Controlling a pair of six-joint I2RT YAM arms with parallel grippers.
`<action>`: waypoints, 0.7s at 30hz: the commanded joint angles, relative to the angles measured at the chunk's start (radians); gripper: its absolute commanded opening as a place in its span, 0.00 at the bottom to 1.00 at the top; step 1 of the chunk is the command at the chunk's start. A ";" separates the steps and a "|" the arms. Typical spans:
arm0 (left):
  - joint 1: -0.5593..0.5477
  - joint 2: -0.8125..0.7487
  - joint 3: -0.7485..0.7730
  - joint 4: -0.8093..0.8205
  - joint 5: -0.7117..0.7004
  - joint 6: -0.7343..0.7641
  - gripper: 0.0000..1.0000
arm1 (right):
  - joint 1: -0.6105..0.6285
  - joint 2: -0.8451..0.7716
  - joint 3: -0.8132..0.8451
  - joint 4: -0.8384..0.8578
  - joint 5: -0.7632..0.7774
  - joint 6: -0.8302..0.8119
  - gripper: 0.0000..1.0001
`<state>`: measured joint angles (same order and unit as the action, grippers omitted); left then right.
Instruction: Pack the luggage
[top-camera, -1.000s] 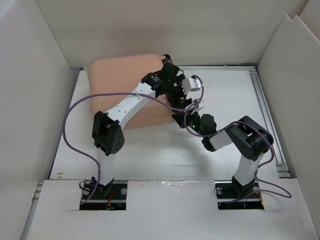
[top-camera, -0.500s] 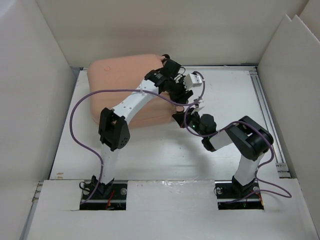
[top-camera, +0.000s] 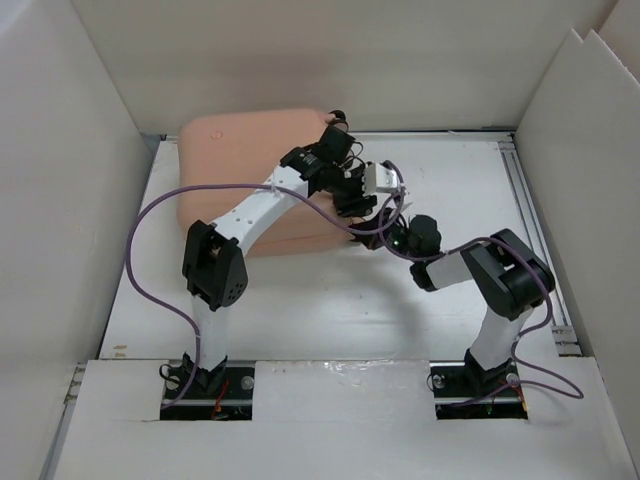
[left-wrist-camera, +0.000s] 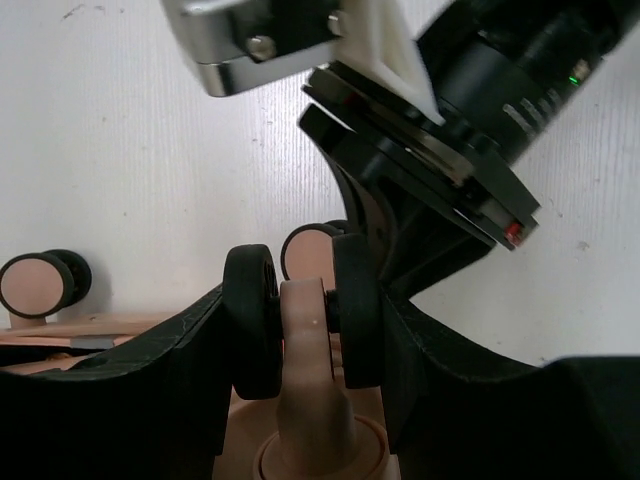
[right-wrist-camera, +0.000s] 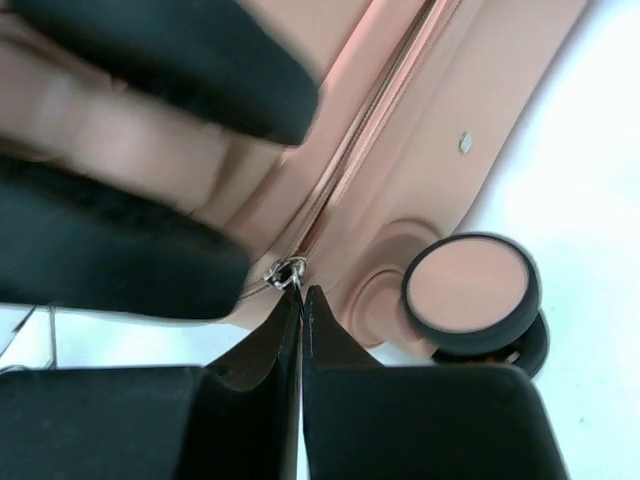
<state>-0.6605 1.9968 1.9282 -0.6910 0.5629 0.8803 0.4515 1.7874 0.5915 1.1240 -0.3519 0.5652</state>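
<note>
The suitcase (top-camera: 235, 150) lay flat at the far left of the desk (top-camera: 330, 300) with its shell closed, so the packing seemed to be down to the zip. The left end effector (left-wrist-camera: 302, 300), wide open 1 second before, had closed around 1 caster wheel (left-wrist-camera: 304, 330). Its fingers (left-wrist-camera: 190, 350) pressed the 2 black tyres (left-wrist-camera: 252, 320) from either side. That looked like a bracing hold to keep the case from sliding. The right end effector (right-wrist-camera: 300, 300) had stayed closed and had hardly moved from the same corner. Its tips met just under the zip pull (right-wrist-camera: 290, 270), near the other wheel (right-wrist-camera: 470, 292). Whether the pull tab was pinched between them could not be told. Drawing the zip along probably came next.
</note>
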 joint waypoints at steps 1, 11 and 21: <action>0.038 -0.053 -0.066 -0.432 0.100 0.176 0.00 | -0.192 0.081 0.031 0.060 0.168 -0.036 0.00; -0.005 -0.211 -0.348 -0.432 0.068 0.358 0.00 | -0.206 0.104 0.122 -0.038 0.079 -0.119 0.00; -0.005 -0.417 -0.676 -0.441 0.121 0.396 0.00 | -0.249 0.066 0.152 -0.237 0.292 -0.074 0.00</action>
<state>-0.6727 1.6299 1.4010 -0.5804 0.6361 1.2846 0.3798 1.8614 0.7139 1.0519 -0.5419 0.5289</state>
